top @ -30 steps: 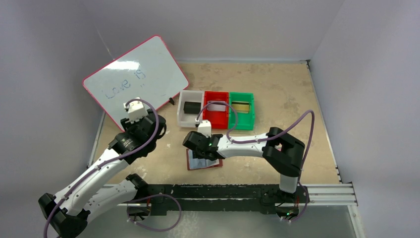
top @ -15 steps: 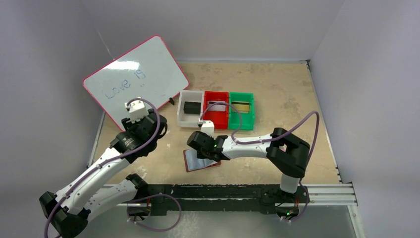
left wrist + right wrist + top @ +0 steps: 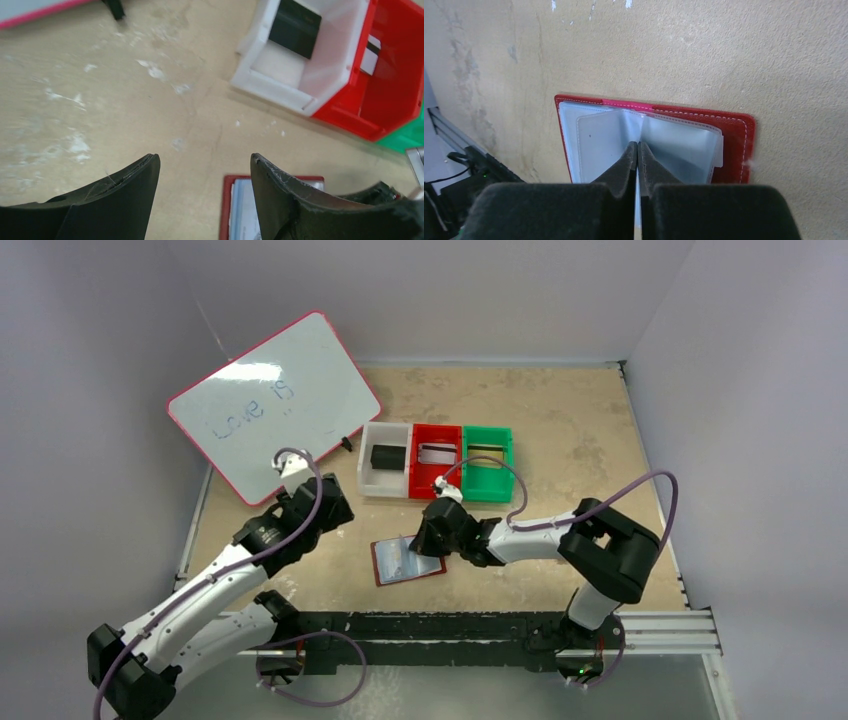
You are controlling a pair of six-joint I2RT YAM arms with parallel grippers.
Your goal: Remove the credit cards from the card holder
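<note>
The left jaws stand apart at 6 o'clock with nothing between them, above the beige, scuffed counter (image 3: 100,100). Beside the right-hand finger, at 5 o'clock, lies the card holder (image 3: 240,205), dark red rim around pale blue sleeves, partly hidden. At 1 o'clock a white bin (image 3: 280,90) holds a black card (image 3: 295,27). Touching it at 2 o'clock, a red bin (image 3: 395,75) holds a pale card (image 3: 370,57). A green bin (image 3: 407,137) shows at 3 o'clock, and a pink-edged whiteboard (image 3: 30,17) at 11.

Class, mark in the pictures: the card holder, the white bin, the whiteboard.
card holder (image 3: 679,145): right wrist view, on its right clear sleeve.
white bin (image 3: 270,92): left wrist view, on its near wall.
whiteboard (image 3: 275,400): top view, on its white face.
</note>
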